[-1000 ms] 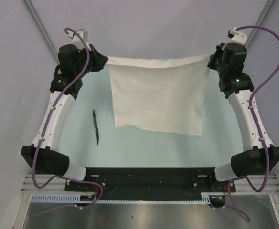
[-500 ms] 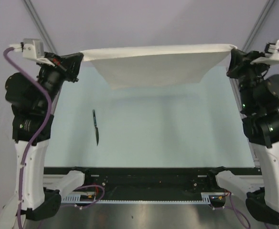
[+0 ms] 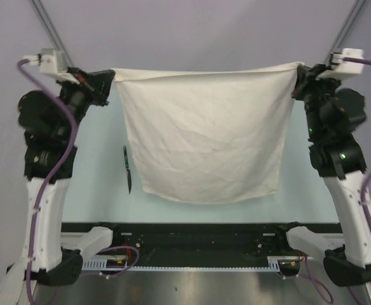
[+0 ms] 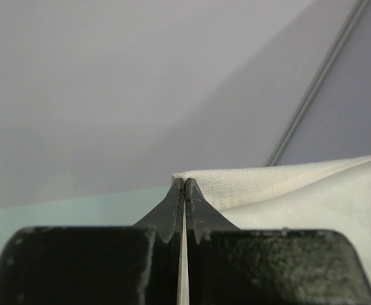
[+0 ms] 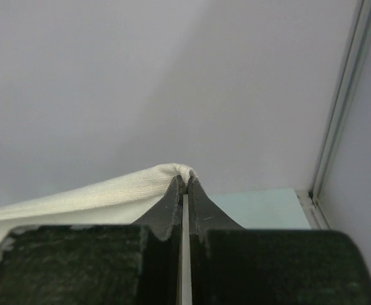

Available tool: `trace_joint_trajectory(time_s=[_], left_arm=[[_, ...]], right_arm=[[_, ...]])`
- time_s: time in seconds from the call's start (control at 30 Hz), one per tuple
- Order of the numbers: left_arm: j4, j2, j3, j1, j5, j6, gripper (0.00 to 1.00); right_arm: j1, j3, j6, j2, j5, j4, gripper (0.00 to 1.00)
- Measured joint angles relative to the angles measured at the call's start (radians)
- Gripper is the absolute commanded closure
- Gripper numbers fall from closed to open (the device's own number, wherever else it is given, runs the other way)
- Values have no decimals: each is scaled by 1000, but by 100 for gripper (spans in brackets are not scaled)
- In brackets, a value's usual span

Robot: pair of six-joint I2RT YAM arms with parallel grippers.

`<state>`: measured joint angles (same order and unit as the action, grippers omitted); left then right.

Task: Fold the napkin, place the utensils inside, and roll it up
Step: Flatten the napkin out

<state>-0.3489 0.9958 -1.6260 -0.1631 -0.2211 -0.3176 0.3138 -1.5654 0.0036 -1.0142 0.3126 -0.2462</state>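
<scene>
The white napkin (image 3: 204,136) hangs in the air as a flat sheet, stretched between both arms, its lower edge near the table's front. My left gripper (image 3: 111,77) is shut on its upper left corner; the corner shows pinched between the jaws in the left wrist view (image 4: 184,184). My right gripper (image 3: 298,68) is shut on the upper right corner, also seen in the right wrist view (image 5: 184,178). The dark knife (image 3: 128,169) lies on the table just left of the hanging napkin, apart from both grippers.
The pale blue-green table top (image 3: 96,165) lies under the napkin. Grey enclosure walls (image 3: 185,32) stand behind and to the sides, with a metal frame post (image 5: 341,101) at the right. The black base rail (image 3: 198,238) runs along the near edge.
Both arms rose with the napkin higher over the table. Half a second ago the sheet was swung up toward the back; it now hangs down, unfurled toward the front. The knife has not moved.
</scene>
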Motion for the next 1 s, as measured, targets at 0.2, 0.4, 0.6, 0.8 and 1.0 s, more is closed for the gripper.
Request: trace_joint_trajectory(time_s=[0.2, 0.4, 0.6, 0.8, 1.0], left_arm=[[78, 386, 33, 65, -63, -41, 100], [73, 1041, -211, 87, -132, -70, 21], [-19, 1343, -363, 108, -130, -100, 10], [-37, 1199, -320, 111, -109, -55, 9], [-33, 808, -64, 111, -81, 7, 8]], right_arm=[[-169, 106, 53, -319, -101, 110, 100], [-275, 72, 133, -790, -232, 205, 32], [-357, -333, 197, -1302, -412, 126, 18], [-402, -284, 239, -1264, -460, 35, 21], [-407, 0, 302, -941, -452, -48, 27]])
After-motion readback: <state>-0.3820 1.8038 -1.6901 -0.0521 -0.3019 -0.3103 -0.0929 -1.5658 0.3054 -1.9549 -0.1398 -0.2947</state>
